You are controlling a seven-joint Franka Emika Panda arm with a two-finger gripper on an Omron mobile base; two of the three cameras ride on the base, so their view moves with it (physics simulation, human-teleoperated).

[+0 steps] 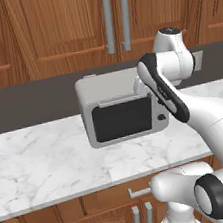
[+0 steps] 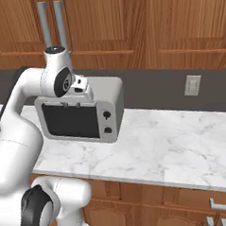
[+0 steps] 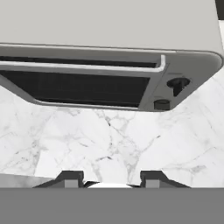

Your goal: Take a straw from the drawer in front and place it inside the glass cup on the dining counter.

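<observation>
My gripper (image 3: 111,177) hangs above the front edge of a silver microwave (image 3: 109,26), pointing down at the marble wall counter (image 3: 113,140). Its two dark fingertips (image 3: 70,177) stand apart with nothing between them, so it is open and empty. In the right base view the gripper (image 2: 70,102) sits at the microwave's top front edge. Below the counter, a brown wood drawer front (image 1: 109,201) is shut, and my arm partly hides its horizontal silver handle (image 1: 138,192). The straw, the glass cup and the dining counter are out of view.
The microwave (image 1: 122,117) stands on the marble wall counter (image 1: 40,159) against a dark backsplash. Wood wall cabinets with vertical silver handles (image 1: 116,19) hang above. A wall socket (image 2: 193,85) is at the right. Another drawer handle (image 2: 224,205) shows low on the right.
</observation>
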